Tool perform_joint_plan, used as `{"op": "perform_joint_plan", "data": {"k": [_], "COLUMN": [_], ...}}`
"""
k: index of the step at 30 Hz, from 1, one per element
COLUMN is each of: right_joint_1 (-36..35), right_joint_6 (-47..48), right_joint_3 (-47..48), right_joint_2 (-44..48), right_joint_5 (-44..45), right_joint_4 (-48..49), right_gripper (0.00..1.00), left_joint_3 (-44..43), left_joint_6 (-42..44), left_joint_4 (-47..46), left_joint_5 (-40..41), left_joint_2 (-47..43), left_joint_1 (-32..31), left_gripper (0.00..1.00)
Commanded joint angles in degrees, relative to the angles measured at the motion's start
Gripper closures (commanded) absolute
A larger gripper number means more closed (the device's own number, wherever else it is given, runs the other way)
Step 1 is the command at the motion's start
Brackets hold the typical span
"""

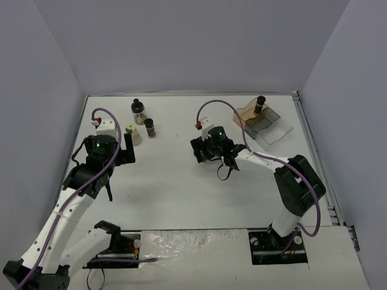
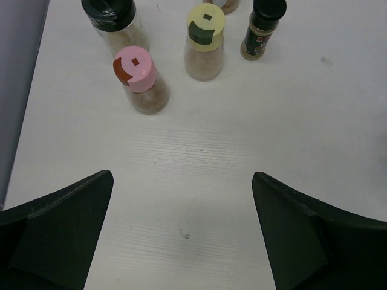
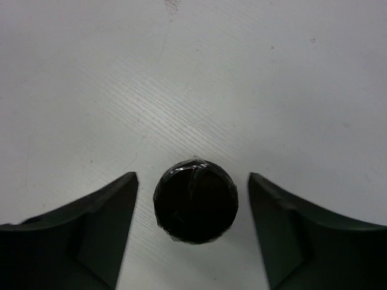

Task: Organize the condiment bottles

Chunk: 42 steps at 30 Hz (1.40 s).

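Several condiment bottles stand at the back left: a pink-capped jar [image 2: 136, 69], a pale-yellow-capped jar [image 2: 205, 36] [image 1: 131, 132], a wide black-capped jar [image 2: 109, 15] [image 1: 138, 109] and a slim dark jar [image 2: 263, 27] [image 1: 149, 127]. My left gripper [image 2: 182, 176] [image 1: 125, 151] hangs open just short of them, holding nothing. Another black-capped bottle [image 3: 195, 200] stands upright between the fingers of my right gripper [image 3: 192, 178] [image 1: 225, 169]; a narrow gap shows on each side of the cap, so the jaws do not touch it. One more dark bottle [image 1: 260, 104] stands on the rack.
The stepped clear-and-brown rack [image 1: 265, 124] sits at the back right of the white table. Grey walls close in the left, back and right sides. Bare tabletop lies between the two arms.
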<state>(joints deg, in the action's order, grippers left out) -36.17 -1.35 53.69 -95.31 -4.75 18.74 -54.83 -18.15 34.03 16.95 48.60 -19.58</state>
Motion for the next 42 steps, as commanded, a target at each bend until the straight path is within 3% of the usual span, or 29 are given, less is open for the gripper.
{"op": "perform_joint_plan", "data": {"k": [1,8,10,18,26,33,42], "right_joint_1": [-0.56,-0.30,0.55,11.94,24.69,28.88,31.13], "right_joint_6": [0.34,2.59,2.88,3.18,-0.75,-1.86,-4.71], "right_joint_3": [3.22,5.79,6.71,17.42,28.81,36.08,38.70], "right_joint_2": [0.30,2.78,4.32,7.60,-1.39,-11.21,-19.30], "right_joint_5": [1.97,7.90,10.05,12.83,13.71,10.90,12.32], "right_joint_4": [4.11,0.02,-0.88,-5.37,-5.29,-4.50,-1.39], "right_gripper": [0.42,0.79,0.85,0.88,0.89,0.89,0.88], "left_joint_3": [-1.86,-2.25,-2.30,-2.26,-2.12,-1.59,-1.49], "left_joint_6": [1.71,2.31,2.41,2.81,2.33,2.15,1.89], "left_joint_4": [-1.29,-0.72,-0.63,-0.61,-0.63,-1.11,-1.17], "left_joint_5": [0.98,1.51,1.49,1.22,0.27,-0.47,-0.99], "left_joint_2": [-0.70,-4.68,-5.52,-6.01,-3.27,-2.16,-1.32], "left_joint_1": [1.55,1.59,1.82,2.07,3.92,4.63,5.60], "left_gripper": [0.03,0.03,0.03,0.03,0.03,0.03,0.03]}}
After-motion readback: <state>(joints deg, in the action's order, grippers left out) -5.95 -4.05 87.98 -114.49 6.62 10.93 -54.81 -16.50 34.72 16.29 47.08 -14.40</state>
